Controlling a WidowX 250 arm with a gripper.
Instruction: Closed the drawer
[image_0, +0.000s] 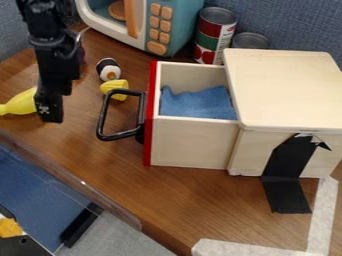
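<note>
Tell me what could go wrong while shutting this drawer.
The blue cloth bunched in the open drawer could snag on the wooden box as it closes. An off-centre push on the black handle might skew the drawer. The black tape, ragged at its top, may let the box slide.

Red drawer front (150, 145), blue cloth (197, 104)

The camera looks down aslant (fairly close) at the tabletop (194, 195).

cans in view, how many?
2: a red-and-green can beside the toy microwave, another can to its right, partly behind the wooden box, which could hide more.
</note>
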